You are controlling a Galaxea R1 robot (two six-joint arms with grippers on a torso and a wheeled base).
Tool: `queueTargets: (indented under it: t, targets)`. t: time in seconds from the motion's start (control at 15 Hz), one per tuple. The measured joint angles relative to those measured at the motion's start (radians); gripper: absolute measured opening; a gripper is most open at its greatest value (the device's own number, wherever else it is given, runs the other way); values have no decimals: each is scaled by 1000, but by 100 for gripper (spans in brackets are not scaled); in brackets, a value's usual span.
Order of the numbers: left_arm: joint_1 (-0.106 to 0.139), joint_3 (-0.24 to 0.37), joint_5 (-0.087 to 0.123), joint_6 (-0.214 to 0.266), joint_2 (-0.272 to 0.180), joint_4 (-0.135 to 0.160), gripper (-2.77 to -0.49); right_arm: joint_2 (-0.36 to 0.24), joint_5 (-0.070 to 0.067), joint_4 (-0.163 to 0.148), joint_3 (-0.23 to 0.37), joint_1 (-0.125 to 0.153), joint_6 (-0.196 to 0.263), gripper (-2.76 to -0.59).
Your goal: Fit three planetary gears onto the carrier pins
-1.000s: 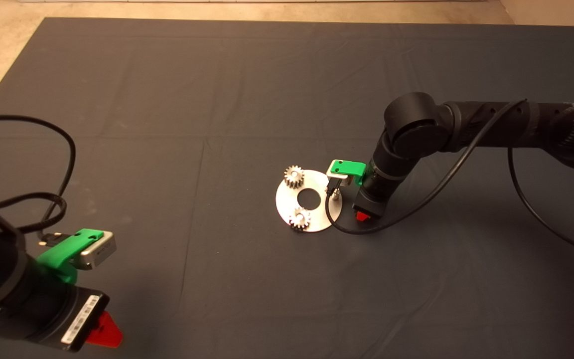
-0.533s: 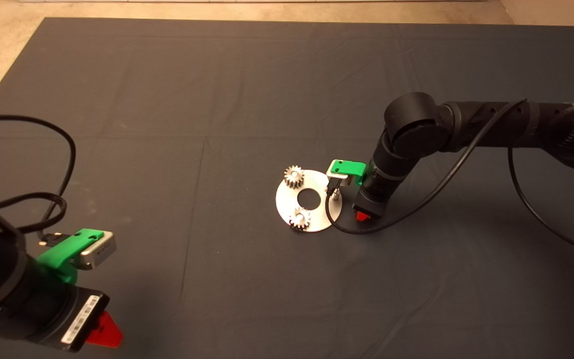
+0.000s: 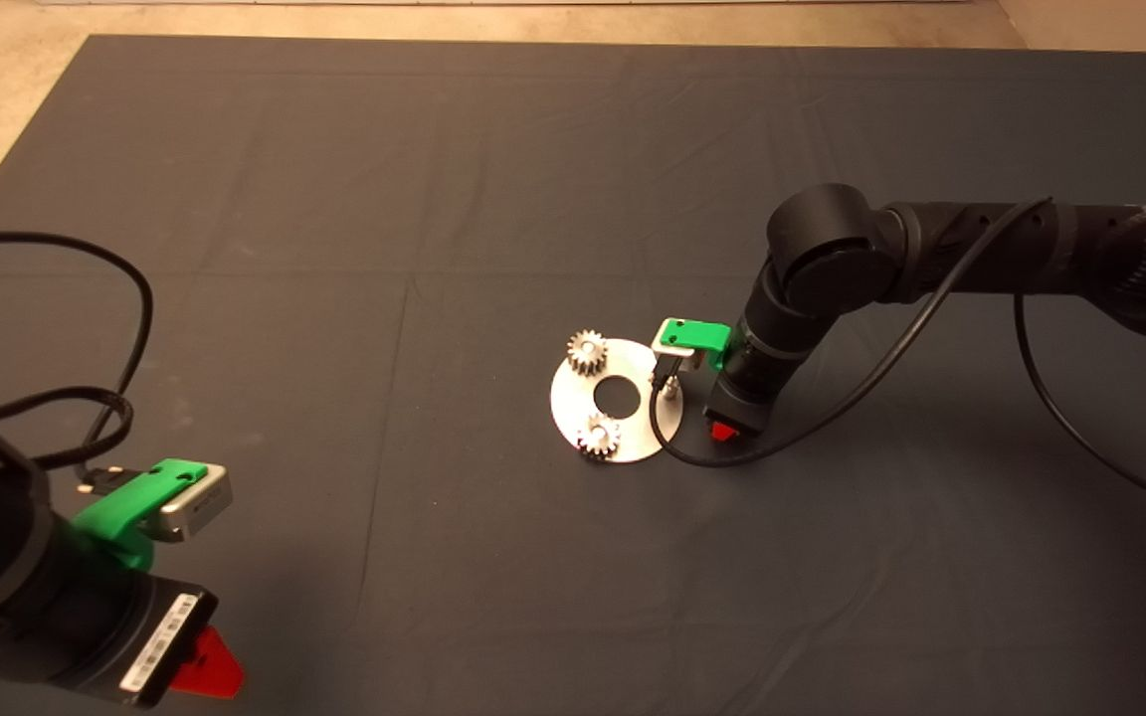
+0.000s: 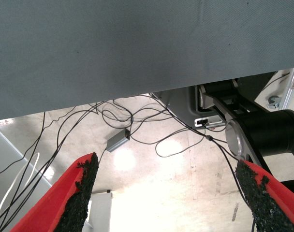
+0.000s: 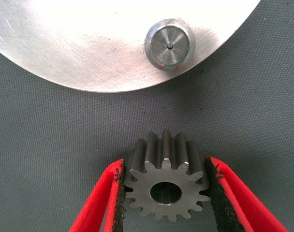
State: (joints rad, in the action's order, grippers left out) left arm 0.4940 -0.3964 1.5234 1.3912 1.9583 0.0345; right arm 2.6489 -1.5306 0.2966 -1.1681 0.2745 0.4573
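A shiny round disc (image 3: 573,408) lies mid-mat. Two planetary gears (image 3: 587,351) (image 3: 599,436) sit on two of its carrier pins. The third carrier pin (image 3: 669,390) (image 5: 169,44) stands bare near the disc's right rim (image 5: 103,53). Just off that rim, over the mat, my right gripper (image 3: 725,430) (image 5: 165,164) is shut on a third planetary gear (image 5: 166,186). Both black pads press on its teeth, and its bore faces the wrist camera. My left gripper (image 3: 205,664) (image 4: 166,164) is parked at the lower left with its fingers wide apart and nothing between them.
A black cable (image 3: 722,459) loops from the right wrist back up to the right arm. The left wrist view looks past the mat edge (image 4: 137,92) to a floor with loose cables and a small grey box (image 4: 119,140).
The left arm has sunk very slightly. The right gripper, its gear and the disc have not visibly moved.
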Motion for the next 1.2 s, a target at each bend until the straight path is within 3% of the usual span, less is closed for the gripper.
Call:
queueTargets:
  t: [0.27,0.53,0.73,1.2]
  targets:
    - [0,0,0,0,0,0,-124,0,1,-2,0,9,5,-232]
    - [0,0,0,0,-1,0,-124,4,2,-9,12,77,9,-233]
    - [0,0,0,0,-1,0,-124,14,2,-16,16,91,12,-233]
    - [0,0,0,0,0,0,-124,38,2,-77,17,121,12,-233]
